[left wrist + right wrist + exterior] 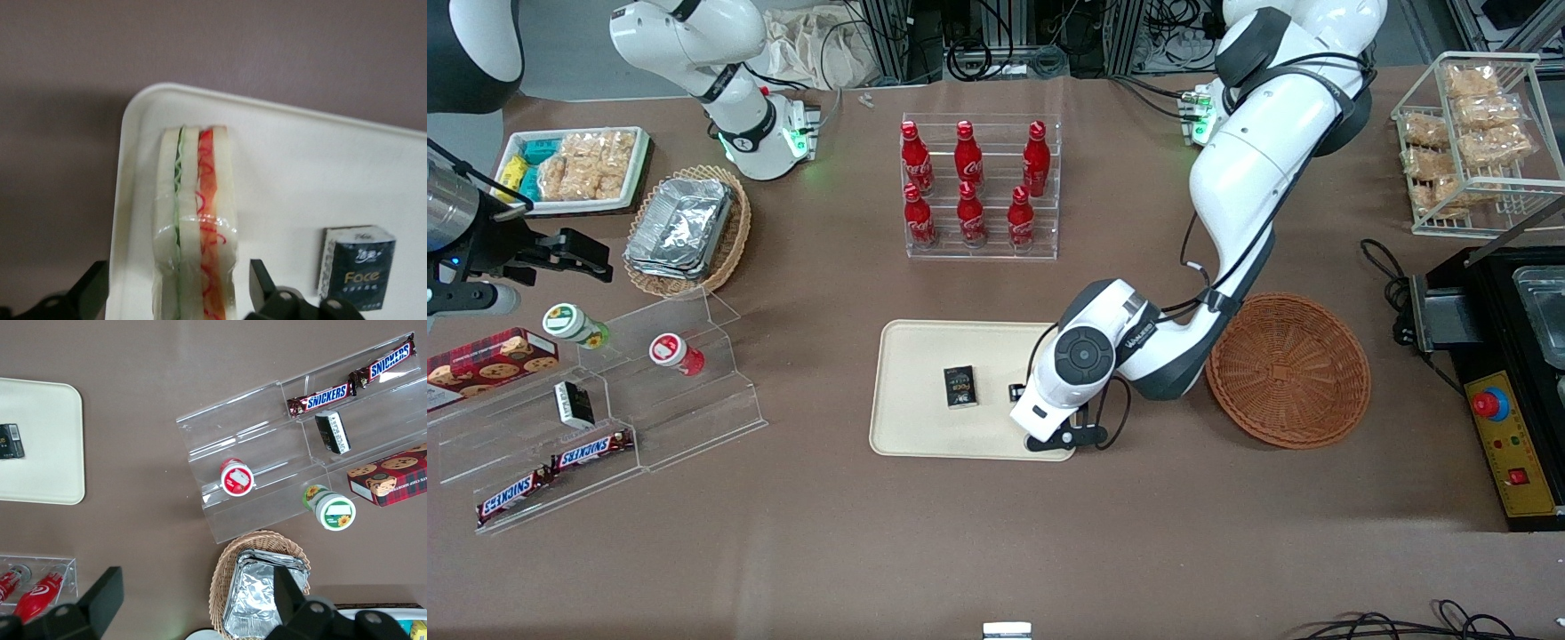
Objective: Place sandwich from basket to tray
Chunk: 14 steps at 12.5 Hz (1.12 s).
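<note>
while the left arm is bent low over the table, its gripper [179, 297] is seen above the corner of the cream-beige tray [911, 425] that lies nearest the reddish-brown wicker basket [1289, 369]. in the left wrist view the sandwich [195, 220] is shown standing on its edge on the tray [287, 180], close to the rim and a rounded corner, with its pale bread slices, green lettuce line and orange-red filling turned toward the camera. the two dark fingertips [262, 283] are spread apart, one at each side of the sandwich; a narrow gap seems to be left at each side, though contact cannot be ruled out from this angle. in the front view the sandwich is hidden under the wrist. a small black box [960, 388] with gold lettering is found lying flat on the tray, beside the sandwich and toward the parked arm's end. the basket is set just beside the tray, toward the working arm's end of the table, and nothing is seen inside it. a clear rack of red cola bottles [971, 185] is placed farther from the front camera than the tray.
</note>
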Motion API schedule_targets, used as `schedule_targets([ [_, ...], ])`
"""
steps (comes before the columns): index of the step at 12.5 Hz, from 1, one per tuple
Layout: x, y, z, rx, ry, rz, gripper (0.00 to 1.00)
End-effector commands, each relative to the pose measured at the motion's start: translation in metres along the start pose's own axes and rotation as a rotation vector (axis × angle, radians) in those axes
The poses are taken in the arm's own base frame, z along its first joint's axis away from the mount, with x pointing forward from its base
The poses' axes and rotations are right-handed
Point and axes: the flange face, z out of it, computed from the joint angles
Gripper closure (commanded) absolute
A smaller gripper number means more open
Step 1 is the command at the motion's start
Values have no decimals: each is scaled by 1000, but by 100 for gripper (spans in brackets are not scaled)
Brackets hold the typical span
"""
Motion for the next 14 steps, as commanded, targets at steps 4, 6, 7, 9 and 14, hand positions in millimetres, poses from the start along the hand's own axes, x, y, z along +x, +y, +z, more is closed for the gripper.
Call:
schedule_targets([
  [4, 19, -77, -159, 132, -18, -150, 0],
  [6, 26, -118, -224, 61, -31, -205, 0],
  [7, 21, -134, -243, 67, -12, -175, 0],
  [9, 14, -156, -268, 84, 13, -163, 0],
  [14, 17, -249, -276, 153, 8, -70, 0],
])
